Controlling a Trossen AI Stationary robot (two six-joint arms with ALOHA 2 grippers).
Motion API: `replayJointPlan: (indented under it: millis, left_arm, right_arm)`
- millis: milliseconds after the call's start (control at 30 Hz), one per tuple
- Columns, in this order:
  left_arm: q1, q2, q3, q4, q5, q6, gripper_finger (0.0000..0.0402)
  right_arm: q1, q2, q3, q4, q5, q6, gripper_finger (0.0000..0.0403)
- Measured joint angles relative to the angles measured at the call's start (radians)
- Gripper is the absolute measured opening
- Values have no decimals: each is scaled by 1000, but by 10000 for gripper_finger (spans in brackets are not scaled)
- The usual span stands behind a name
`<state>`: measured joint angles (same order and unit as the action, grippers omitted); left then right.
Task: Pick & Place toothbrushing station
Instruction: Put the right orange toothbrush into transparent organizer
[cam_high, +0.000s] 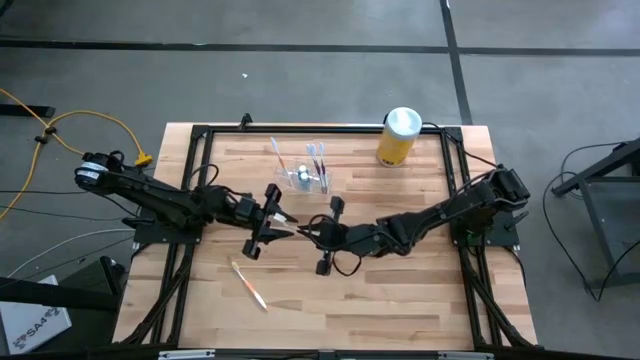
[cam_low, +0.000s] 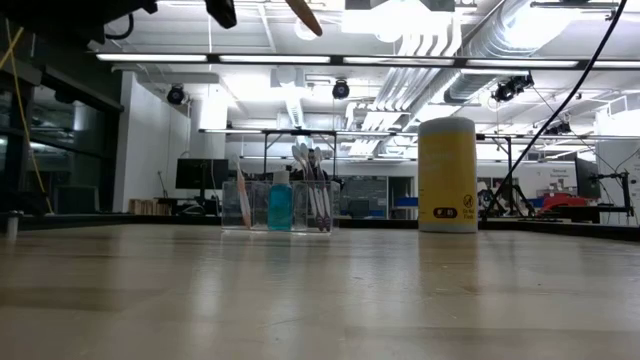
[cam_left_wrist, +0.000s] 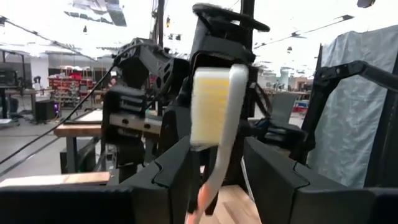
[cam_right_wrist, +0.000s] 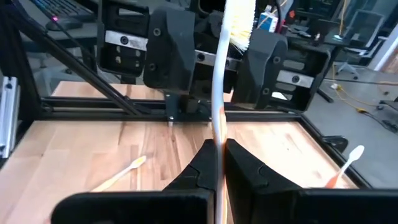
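Observation:
The toothbrushing station (cam_high: 307, 178) (cam_low: 280, 205), a clear holder with brushes and a blue bottle in it, stands on the table at the far middle. High above the table's middle my two grippers meet tip to tip. My right gripper (cam_right_wrist: 222, 152) (cam_high: 308, 232) is shut on a toothbrush (cam_right_wrist: 219, 93) with a white neck and yellow bristles. My left gripper (cam_left_wrist: 217, 180) (cam_high: 290, 225) is open. Its fingers stand on either side of that toothbrush (cam_left_wrist: 214, 106), with a gap showing to one finger. My right gripper pinches the toothbrush's thin white shaft (cam_right_wrist: 220, 134) between its two fingertips, coming about level from the table's right. The brush is lifted clear and stands up out of the hold, head uppermost and leaning toward the left arm. Its orange handle end (cam_low: 305, 15) hangs below.
A yellow canister with a white lid (cam_high: 399, 137) (cam_low: 447, 175) stands at the far right. One loose toothbrush (cam_high: 250, 285) (cam_right_wrist: 118, 174) lies on the near left of the table. A black frame (cam_high: 200, 135) borders the wooden top.

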<state>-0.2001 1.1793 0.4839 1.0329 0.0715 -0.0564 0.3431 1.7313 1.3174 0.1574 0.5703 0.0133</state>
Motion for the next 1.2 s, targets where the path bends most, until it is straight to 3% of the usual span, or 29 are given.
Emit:
replayJointPlan:
  millis: [400,600,1000,1200]
  left_arm:
    - [0,-40,0,-79,-29,4,134]
    - [0,-88,0,-159,-28,4,102]
    - [-1,-90,-1,-161,-48,5,58]
    - [-1,-94,-2,-162,-49,8,15]
  right_arm:
    - [5,0,0,-22,16,-7,4]
    - [5,0,0,-25,16,-7,4]
    - [4,0,0,-26,16,-6,4]
    - [4,0,0,-27,19,-3,4]
